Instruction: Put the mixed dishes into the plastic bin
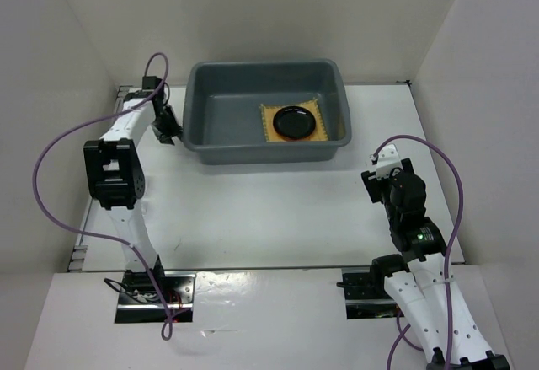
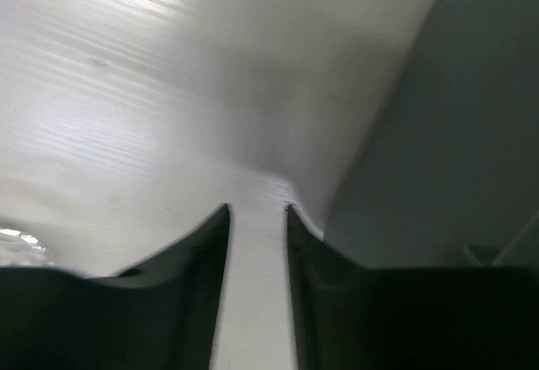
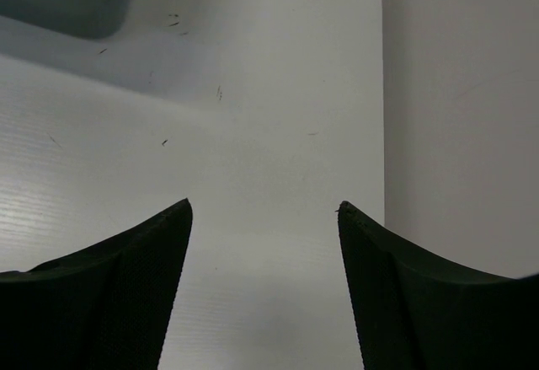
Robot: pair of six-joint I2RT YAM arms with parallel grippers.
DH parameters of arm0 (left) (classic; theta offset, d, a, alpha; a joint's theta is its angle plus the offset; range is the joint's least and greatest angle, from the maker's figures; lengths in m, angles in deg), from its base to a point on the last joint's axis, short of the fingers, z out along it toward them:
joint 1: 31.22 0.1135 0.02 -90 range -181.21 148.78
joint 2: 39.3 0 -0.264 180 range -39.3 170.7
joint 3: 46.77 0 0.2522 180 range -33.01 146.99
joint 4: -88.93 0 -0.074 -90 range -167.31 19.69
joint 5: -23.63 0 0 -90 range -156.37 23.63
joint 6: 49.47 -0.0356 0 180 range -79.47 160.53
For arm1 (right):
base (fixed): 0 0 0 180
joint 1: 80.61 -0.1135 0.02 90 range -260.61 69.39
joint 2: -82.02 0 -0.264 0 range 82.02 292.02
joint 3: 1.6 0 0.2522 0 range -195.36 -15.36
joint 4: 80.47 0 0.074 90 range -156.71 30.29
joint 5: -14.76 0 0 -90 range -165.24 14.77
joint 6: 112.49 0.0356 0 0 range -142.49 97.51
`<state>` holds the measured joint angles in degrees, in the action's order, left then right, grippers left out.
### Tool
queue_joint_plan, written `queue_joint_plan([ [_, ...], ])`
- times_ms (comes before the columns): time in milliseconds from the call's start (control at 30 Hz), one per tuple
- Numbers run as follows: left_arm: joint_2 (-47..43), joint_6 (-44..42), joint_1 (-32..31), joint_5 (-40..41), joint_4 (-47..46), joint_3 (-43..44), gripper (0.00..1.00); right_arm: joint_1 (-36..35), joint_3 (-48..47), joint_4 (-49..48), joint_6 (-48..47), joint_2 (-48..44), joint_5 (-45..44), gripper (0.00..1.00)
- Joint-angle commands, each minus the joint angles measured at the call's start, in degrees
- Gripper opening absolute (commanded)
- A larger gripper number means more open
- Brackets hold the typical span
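Inside the bin (image 1: 200, 126), the black plate (image 1: 295, 121) lies on the mat (image 1: 271, 118). The left gripper (image 2: 257, 210), just outside the bin's left wall, is narrowly parted and empty. The right gripper (image 3: 264, 208) is wide apart and empty. The black plate is probably rigid and slick, so grasp its rim.

The left arm (image 1: 114, 176) reaches along the left edge of the table (image 1: 269, 214) toward its far left corner. Its left gripper (image 2: 257, 210) is low, jaws parted narrowly and empty. The right arm (image 1: 410, 218) stands folded near the right edge, its right gripper (image 3: 264, 207) spread wide, holding nothing.
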<state>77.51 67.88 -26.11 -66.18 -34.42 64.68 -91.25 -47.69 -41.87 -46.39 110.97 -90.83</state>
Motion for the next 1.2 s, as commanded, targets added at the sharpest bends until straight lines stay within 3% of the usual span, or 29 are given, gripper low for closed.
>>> queue_joint_plan([
  [0,-4.04,2.0,-0.81,1.48,1.83,1.0,0.46,-0.53,-0.01,-2.6,0.35,-0.39,-0.05,0.77],
  [167,-8.09,-0.27,1.49,9.1,5.96,6.62,0.82,-0.53,-0.01,-2.6,0.35,-1.43,-0.57,0.83],
  [200,-8.62,-0.28,1.49,11.04,7.8,7.77,0.94,-0.53,-0.01,-2.6,0.35,-1.44,-0.58,0.83],
  [267,-9.41,-0.28,1.49,17.52,10.18,9.62,1.0,-0.53,-0.01,-2.6,0.35,-1.44,-0.58,0.84],
  [367,-12.65,2.08,0.87,25.18,13.27,8.76,1.0,-0.53,-0.01,-2.6,0.35,-1.97,-0.58,0.85],
  [467,-18.36,5.43,0.35,27.59,12.23,-0.01,1.0,-0.53,-0.01,-2.6,0.35,-2.49,-1.1,0.87],
  [567,-20.66,6.83,2.45,23.38,9.58,-8.29,1.0,-0.53,-0.01,-3.13,0.35,-3.02,-1.1,0.88],
  [1167,-15.31,3.5,5.88,16.09,0.01,-24.65,1.0,-0.53,-0.01,-3.13,0.35,-3.11,-1.1,0.9],
])
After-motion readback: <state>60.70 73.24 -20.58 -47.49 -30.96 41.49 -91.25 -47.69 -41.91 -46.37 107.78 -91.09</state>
